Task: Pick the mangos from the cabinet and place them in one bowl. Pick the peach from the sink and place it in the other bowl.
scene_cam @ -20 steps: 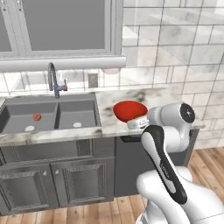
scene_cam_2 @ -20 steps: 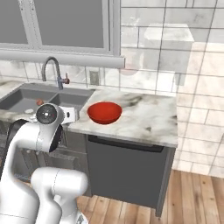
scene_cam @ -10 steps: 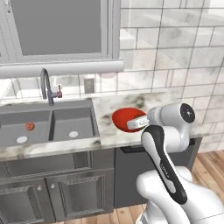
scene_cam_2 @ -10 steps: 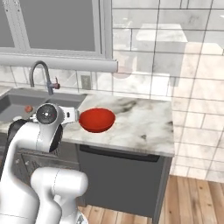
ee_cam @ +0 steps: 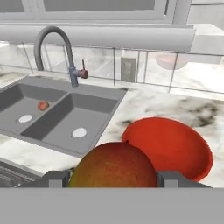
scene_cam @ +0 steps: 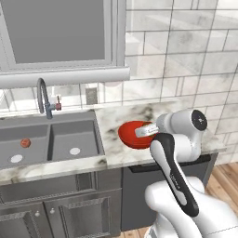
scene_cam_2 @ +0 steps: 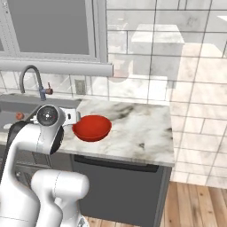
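Carrying a red and green mango (ee_cam: 114,165), the gripper (ee_cam: 114,178) is clamped on it from both sides, just short of the red bowl (ee_cam: 168,146). The bowl is sitting on the marble counter (scene_cam_2: 137,128) to the right of the sink (scene_cam: 51,139) and appears empty, so this fruit is not yet delivered. The peach (scene_cam: 25,143) is lying in the sink's left basin, waiting its turn. The second mango, the cabinet and the grey-green bowl cannot be accounted for here; most of the task looks outstanding.

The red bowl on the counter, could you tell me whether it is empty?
Empty: the red bowl shows bare inside; the mango sits between the end effector's fingers.
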